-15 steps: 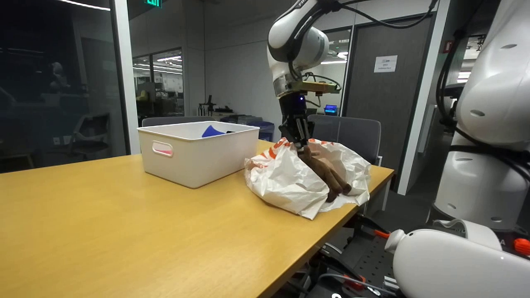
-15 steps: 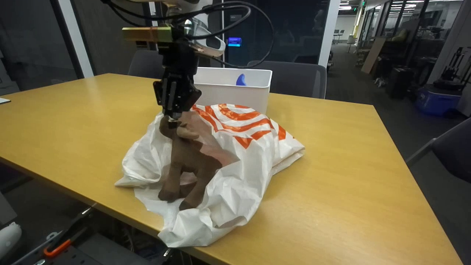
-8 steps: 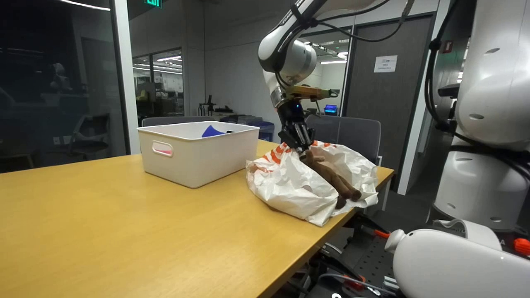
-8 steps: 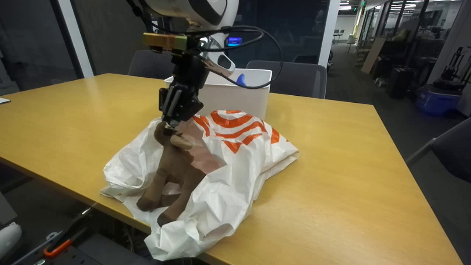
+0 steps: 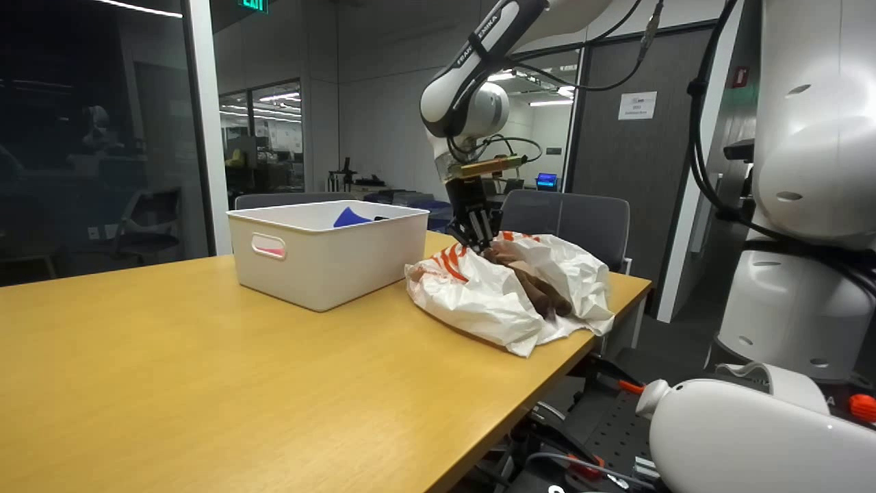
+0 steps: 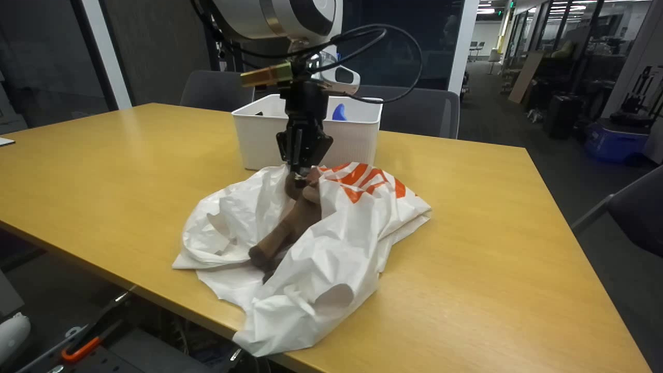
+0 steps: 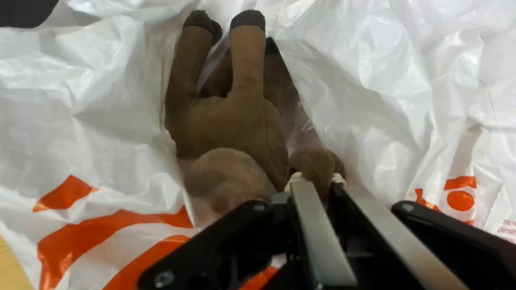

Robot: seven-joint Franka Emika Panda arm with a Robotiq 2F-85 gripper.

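A brown plush animal with dark-tipped legs (image 7: 229, 125) lies inside a crumpled white plastic bag (image 6: 331, 264) with orange-red print. My gripper (image 7: 317, 183) is shut on a narrow brown part of the plush, apparently its head. Pale fingertips (image 7: 296, 179) press it from both sides. In both exterior views the gripper (image 6: 300, 178) points down into the bag's opening, tilted slightly. Folds of the bag hide part of the plush body (image 6: 295, 220) in an exterior view. The bag (image 5: 479, 301) rests near the table's edge, and its loose front part reaches that edge.
A white bin (image 5: 328, 267) stands on the table (image 5: 205, 383) close behind the bag, with a blue item (image 5: 349, 218) showing above its rim. Dark chairs (image 6: 414, 111) stand beyond the table. A cable (image 6: 409, 67) loops off the arm near the wrist.
After a short shift toward the table's edge, the gripper has swung back toward the bin, pulling the plush and bag along. The bag's folds now cover more of the plush.
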